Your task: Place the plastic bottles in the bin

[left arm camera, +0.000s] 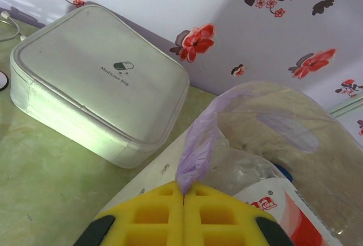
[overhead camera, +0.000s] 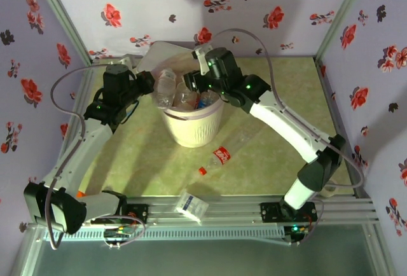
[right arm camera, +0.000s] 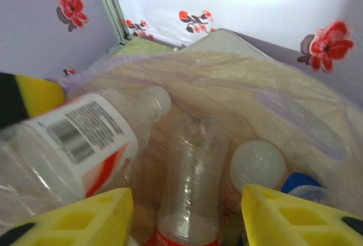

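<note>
The bin [overhead camera: 191, 130] stands mid-table with its pinkish liner bag [left arm camera: 204, 138] over the rim and several plastic bottles inside. My left gripper [left arm camera: 184, 194] is at the bin's left rim, shut on a fold of the liner. My right gripper [right arm camera: 187, 200] hangs over the bin's mouth, open. A clear bottle with a red label [right arm camera: 193, 172] lies below and between its fingers, with a gap on each side. A bottle with a barcode label [right arm camera: 74, 138] leans on the left. One more red-labelled bottle [overhead camera: 224, 153] lies on the table in front of the bin.
A white zipped case [left arm camera: 96, 81] lies behind the bin by the back wall. A small red cap [overhead camera: 202, 170] and a white-and-blue carton [overhead camera: 192, 205] lie near the front edge. Flowered walls close in the back and both sides.
</note>
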Robot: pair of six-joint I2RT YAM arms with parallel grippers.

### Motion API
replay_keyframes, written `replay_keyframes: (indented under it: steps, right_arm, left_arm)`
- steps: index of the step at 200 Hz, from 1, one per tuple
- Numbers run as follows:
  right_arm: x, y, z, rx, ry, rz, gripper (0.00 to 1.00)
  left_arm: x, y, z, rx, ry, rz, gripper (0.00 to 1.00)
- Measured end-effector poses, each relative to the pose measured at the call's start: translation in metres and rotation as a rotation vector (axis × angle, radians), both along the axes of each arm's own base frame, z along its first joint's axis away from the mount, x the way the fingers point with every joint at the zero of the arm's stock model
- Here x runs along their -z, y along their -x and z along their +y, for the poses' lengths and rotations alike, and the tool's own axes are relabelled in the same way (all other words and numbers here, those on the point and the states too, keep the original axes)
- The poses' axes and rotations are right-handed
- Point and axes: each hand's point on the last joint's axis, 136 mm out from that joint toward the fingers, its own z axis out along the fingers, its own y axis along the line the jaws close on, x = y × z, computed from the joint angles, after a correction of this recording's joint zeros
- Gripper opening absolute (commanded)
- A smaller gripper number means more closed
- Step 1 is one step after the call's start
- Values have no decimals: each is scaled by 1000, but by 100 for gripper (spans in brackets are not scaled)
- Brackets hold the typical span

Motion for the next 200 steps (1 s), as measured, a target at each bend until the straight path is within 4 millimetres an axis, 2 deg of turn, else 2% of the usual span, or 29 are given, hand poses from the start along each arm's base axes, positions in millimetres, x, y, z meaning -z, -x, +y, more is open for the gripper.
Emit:
replay_keyframes:
  steps: [37, 56, 79, 103, 125, 148, 186, 200]
  right_arm:
    - [-51, 10, 5, -65, -49, -56, 79]
    - [-61, 22, 12, -116, -51, -69, 89]
    - [-45, 45, 26, -202, 17, -48, 99]
    - [-28, 66, 41, -279, 81, -25, 99]
    - [-24, 73, 49, -304, 99, -36, 99]
    - [-14, 62, 51, -264, 142, -51, 99]
    - [21, 16, 47, -146, 226, -25, 97]
    - [32, 5, 45, -122, 243, -9, 97]
  left_arm:
    - [0, 0, 0, -3, -2, 0, 0]
    - [0, 0, 1, -3, -5, 0, 0]
    - [0, -1, 1, -5, -7, 2, 0]
    - [0, -2, 1, -5, -7, 2, 0]
    - [0, -2, 1, -5, -7, 2, 0]
    - [0, -2, 1, -5, -7, 2, 0]
    - [0, -2, 1, -4, -11, 1, 0]
    - [0, -2, 1, -3, -15, 0, 0]
